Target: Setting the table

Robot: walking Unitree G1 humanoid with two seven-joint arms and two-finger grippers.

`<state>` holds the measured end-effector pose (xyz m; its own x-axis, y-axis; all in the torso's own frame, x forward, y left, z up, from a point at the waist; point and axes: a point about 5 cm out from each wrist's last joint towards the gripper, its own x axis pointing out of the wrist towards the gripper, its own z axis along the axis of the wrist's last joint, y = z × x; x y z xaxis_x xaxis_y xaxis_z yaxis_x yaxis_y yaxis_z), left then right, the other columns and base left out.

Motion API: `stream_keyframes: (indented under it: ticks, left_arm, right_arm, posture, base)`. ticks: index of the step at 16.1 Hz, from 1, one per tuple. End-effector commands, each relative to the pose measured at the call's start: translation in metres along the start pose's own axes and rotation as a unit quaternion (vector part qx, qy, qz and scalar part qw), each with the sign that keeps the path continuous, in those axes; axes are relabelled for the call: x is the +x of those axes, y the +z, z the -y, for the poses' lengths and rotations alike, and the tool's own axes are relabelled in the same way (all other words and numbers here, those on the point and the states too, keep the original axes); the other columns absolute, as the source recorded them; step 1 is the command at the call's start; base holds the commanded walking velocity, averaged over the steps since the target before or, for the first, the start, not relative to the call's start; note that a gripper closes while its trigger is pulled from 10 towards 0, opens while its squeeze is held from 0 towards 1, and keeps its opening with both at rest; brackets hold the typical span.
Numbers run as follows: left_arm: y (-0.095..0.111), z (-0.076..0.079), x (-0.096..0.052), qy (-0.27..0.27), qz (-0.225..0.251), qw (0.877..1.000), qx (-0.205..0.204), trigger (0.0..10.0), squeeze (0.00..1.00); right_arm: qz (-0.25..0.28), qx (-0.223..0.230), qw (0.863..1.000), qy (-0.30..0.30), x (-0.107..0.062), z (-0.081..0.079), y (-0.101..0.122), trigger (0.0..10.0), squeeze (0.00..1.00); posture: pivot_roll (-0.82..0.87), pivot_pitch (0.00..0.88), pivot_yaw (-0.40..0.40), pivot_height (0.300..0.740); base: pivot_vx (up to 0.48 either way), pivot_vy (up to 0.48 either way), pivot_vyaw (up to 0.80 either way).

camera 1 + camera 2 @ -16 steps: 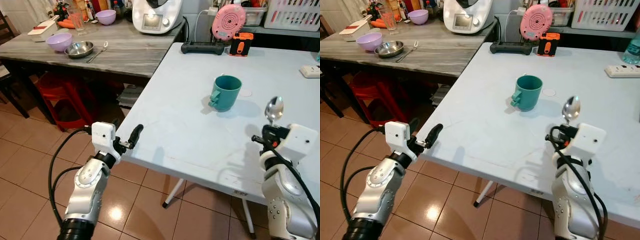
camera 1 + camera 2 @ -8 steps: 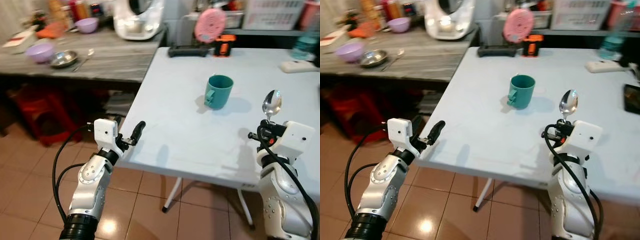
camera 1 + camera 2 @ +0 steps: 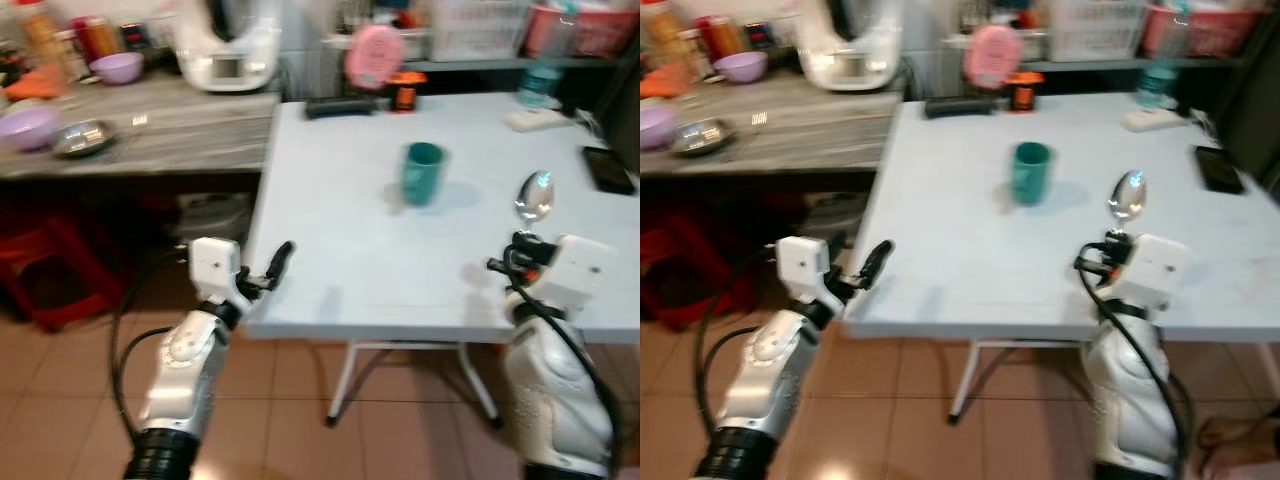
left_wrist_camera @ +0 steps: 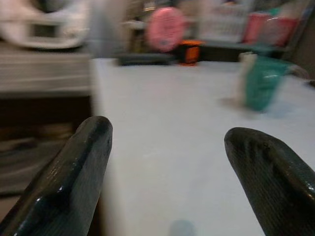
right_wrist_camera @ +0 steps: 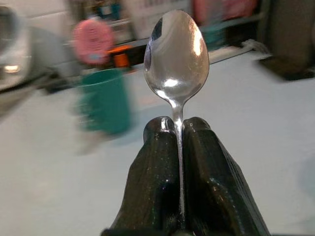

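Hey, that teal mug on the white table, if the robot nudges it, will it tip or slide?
The teal mug stands upright, taller than wide, so a high push might tip it. A low nudge would probably slide it on the smooth white table. It looks rigid, likely breakable if dropped.

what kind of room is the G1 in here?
Most likely a home kitchen or dining area. A white table carries a teal mug; beside it a grey wooden counter holds bowls and a white kitchen appliance. The right gripper holds a spoon.
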<state>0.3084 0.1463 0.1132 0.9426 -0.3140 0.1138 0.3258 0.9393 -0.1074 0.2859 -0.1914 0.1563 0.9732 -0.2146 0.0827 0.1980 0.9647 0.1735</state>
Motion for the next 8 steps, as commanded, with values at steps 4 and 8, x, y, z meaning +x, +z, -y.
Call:
stream_keyframes:
  ticks: [4, 8]
  left_arm:
    - [0.0052, -0.0017, 0.0042, 0.008, 0.010, 1.000, 0.008, 10.0, 0.00]
    - [0.0064, -0.0015, 0.0092, 0.029, 0.017, 0.999, 0.009, 10.0, 0.00]
  right_arm:
    - [0.012, 0.003, 1.000, 0.002, 0.0026, -0.0007, 0.0023, 10.0, 0.00]
    - [0.017, 0.002, 1.000, 0.003, 0.0023, -0.0026, 0.0022, 10.0, 0.00]
  posture:
    - [-0.06, 0.022, 0.069, 0.740]
    - [-0.06, 0.022, 0.072, 0.740]
  base:
    - [0.000, 0.412, 0.00]
    - [0.000, 0.416, 0.00]
